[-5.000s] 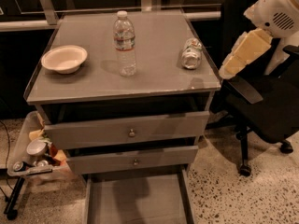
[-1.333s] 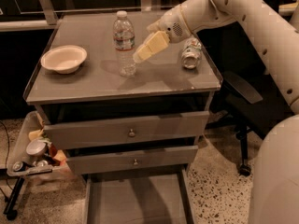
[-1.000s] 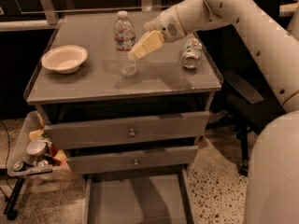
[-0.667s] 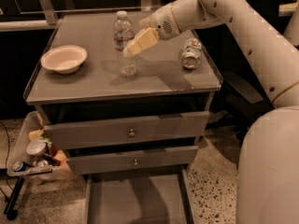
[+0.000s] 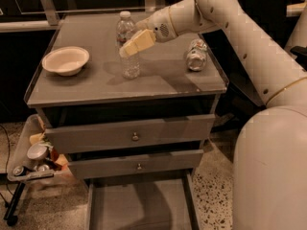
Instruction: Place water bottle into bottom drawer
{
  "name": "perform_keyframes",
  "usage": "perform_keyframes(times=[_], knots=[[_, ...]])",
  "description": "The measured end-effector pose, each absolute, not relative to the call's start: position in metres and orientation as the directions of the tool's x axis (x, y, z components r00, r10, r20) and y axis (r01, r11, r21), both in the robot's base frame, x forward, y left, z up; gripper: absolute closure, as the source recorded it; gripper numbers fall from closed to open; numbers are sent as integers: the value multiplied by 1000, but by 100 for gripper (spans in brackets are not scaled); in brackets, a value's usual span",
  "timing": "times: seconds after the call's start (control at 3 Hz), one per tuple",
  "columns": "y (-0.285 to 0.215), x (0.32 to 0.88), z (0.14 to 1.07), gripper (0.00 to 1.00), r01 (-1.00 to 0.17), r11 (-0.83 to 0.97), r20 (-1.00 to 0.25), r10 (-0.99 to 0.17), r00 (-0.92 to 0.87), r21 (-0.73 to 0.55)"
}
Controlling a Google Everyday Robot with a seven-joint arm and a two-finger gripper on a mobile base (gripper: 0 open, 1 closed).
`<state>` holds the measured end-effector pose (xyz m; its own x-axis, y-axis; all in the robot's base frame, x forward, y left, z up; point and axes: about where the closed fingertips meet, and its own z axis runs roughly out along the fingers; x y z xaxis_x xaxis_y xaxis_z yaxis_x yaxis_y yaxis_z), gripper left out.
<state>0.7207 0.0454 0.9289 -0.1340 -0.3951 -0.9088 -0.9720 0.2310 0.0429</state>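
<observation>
The water bottle (image 5: 130, 67), clear with a white cap, stands upright at the middle of the grey cabinet top (image 5: 96, 83). My gripper (image 5: 130, 46), cream-coloured, reaches in from the right and lies across the bottle's middle, covering its label band. Whether it touches the bottle cannot be told. The bottom drawer (image 5: 139, 207) is pulled open at the foot of the cabinet, a shallow grey tray with nothing in it.
A white bowl (image 5: 65, 60) sits at the left of the top. A silver-and-white can (image 5: 195, 54) lies at the right. Two shut drawers with knobs (image 5: 135, 136) are above the open one. A low cart with clutter (image 5: 34, 158) stands at the left.
My arm has swung in from the right of the cabinet and moved left and down, so the gripper now overlaps the bottle's middle. The bottle, bowl and can have not moved.
</observation>
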Motion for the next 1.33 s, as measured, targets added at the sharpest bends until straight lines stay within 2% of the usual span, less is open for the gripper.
perform_keyframes(times=[0.67,1.0,1.33], knots=[[67,719,923,0,-979,196,-907,-399,-136,61],[67,719,923,19,-979,196,-907,-399,-136,61],[67,719,923,42,-979,195,-907,-399,-136,61]])
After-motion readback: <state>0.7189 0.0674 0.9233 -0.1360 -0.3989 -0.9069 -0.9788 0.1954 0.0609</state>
